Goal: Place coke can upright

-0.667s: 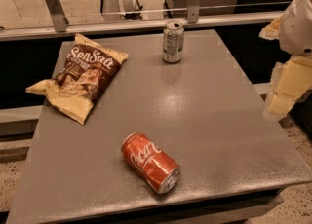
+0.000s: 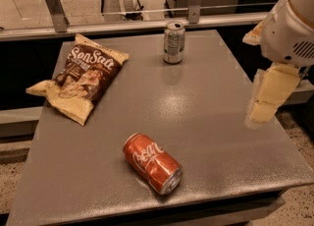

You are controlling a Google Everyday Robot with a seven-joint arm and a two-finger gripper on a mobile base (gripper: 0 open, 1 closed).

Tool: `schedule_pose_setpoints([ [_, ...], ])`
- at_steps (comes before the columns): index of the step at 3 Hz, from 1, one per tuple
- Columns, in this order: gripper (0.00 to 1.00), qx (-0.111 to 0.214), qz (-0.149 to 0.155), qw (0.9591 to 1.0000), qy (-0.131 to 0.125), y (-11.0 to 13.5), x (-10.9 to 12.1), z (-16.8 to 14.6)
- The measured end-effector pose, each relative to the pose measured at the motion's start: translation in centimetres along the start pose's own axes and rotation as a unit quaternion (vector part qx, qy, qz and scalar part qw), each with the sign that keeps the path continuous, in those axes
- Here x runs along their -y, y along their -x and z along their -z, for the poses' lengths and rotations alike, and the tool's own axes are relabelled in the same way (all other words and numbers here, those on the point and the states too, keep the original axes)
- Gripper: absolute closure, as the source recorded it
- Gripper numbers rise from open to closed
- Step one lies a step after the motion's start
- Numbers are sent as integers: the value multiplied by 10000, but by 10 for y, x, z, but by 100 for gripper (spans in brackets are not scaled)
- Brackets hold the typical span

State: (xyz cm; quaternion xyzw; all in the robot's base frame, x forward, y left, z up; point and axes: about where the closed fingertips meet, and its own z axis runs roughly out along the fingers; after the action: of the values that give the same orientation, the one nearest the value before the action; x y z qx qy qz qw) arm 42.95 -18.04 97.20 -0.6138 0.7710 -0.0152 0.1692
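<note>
The coke can (image 2: pixel 152 162) lies on its side near the front edge of the surface (image 2: pixel 211 122), long axis running diagonally from back-left to front-right, the silver end I see pointing front-right. My end effector (image 2: pixel 262 106) hangs by the surface's right edge, well apart from the can; it is fully open, and I see nothing in it

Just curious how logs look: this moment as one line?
coke can: on its side, table front | gripper: by right edge, apart from can | silver can: upright, rear | chip bag: left
</note>
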Motion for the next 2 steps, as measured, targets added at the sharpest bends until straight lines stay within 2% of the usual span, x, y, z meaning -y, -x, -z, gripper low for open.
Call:
schedule_pose_setpoints([
  [1, 0, 61, 14, 9996, 285, 46, -32, -17],
  [2, 0, -87, -166, 9984, 536, 89, -65, -37],
])
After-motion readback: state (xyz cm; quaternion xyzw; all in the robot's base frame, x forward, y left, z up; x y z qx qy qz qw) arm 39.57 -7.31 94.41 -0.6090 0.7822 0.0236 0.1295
